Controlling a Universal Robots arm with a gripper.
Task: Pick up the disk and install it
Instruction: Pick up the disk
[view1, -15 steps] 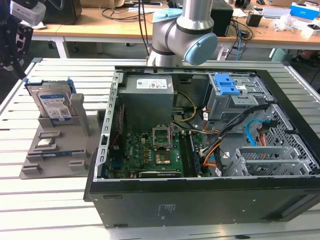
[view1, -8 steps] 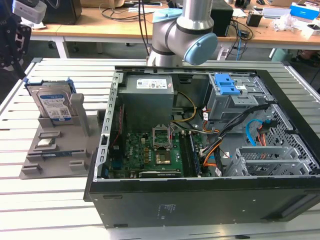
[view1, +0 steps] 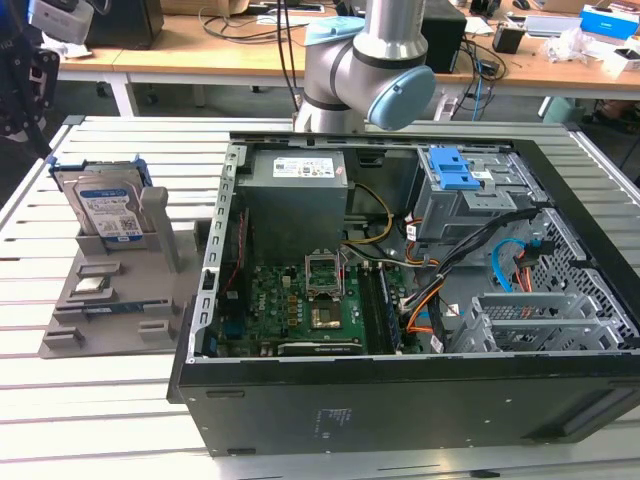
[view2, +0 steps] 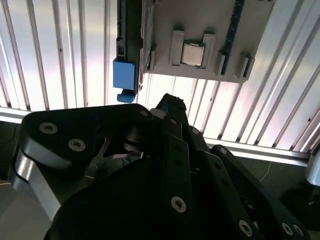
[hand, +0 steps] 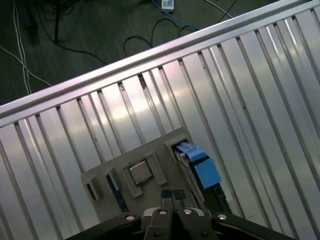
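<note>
Black gripper (hand: 172, 196) parts sit closest to the lens in both wrist views. Its fingertips are pressed together with nothing between them, and it hangs over the grey holder (hand: 150, 150) without touching anything.

In the first wrist view the disk (hand: 200, 166) is just beside the gripper tips, standing on edge in the holder with its blue frame facing up. A square silver chip (hand: 141, 171) lies flat in a pocket next to it, and a thin blue memory stick (hand: 114, 187) lies on the chip's far side.

In the exterior view the disk (view1: 105, 205) stands upright at the back of the holder (view1: 110, 300), on the slatted metal table (view1: 100, 400). It is at the exterior view's left of the open computer case (view1: 400, 400) and apart from it. Its label is white and blue, with print too small to read.

Inside the case are a green board (view1: 300, 300), a grey box (view1: 295, 210) with a white sticker, and a grey cage (view1: 455, 190) with a blue latch. Orange, black and blue cables run between them. The grey and pale blue arm (view1: 370, 60) rises behind the case. Desks with clutter and cables stand farther back.
</note>
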